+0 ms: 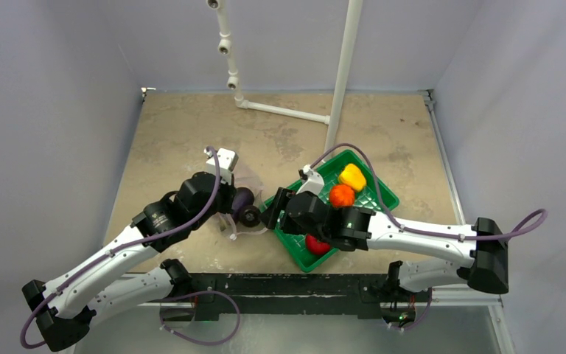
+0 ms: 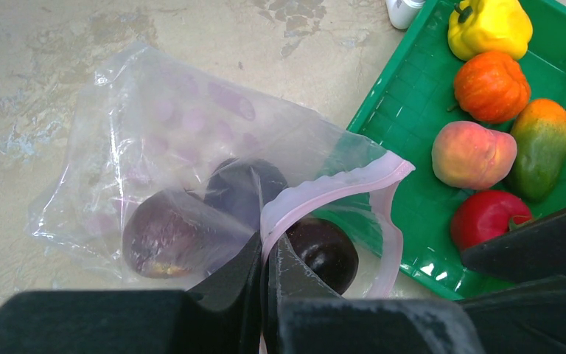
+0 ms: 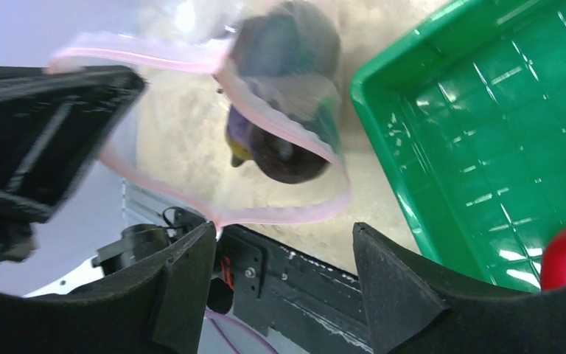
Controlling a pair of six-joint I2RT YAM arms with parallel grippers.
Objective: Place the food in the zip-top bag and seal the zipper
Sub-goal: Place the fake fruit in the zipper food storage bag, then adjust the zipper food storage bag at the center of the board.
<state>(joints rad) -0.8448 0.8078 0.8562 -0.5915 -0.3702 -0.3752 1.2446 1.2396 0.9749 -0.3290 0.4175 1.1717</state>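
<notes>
The clear zip-top bag (image 2: 155, 125) lies on the table left of the green tray (image 2: 413, 110), mouth held up. My left gripper (image 2: 265, 247) is shut on its pink zipper (image 2: 339, 184). Dark purple eggplant (image 2: 169, 232) shows through the plastic, with another dark piece (image 2: 328, 251) at the mouth. In the tray lie the yellow pepper (image 2: 488, 26), orange fruit (image 2: 491, 85), peach (image 2: 473, 153), mango (image 2: 542, 147) and tomato (image 2: 486, 217). My right gripper (image 3: 284, 236) stands open and empty just below the zipper loop (image 3: 280, 214), its left fingertip (image 3: 203, 232) at the strip.
A white pipe frame (image 1: 280, 110) and upright pole (image 1: 343, 74) stand at the back of the table. A black rail (image 1: 287, 284) runs along the near edge. Grey walls close in both sides. The right arm (image 1: 413, 232) reaches over the tray's middle.
</notes>
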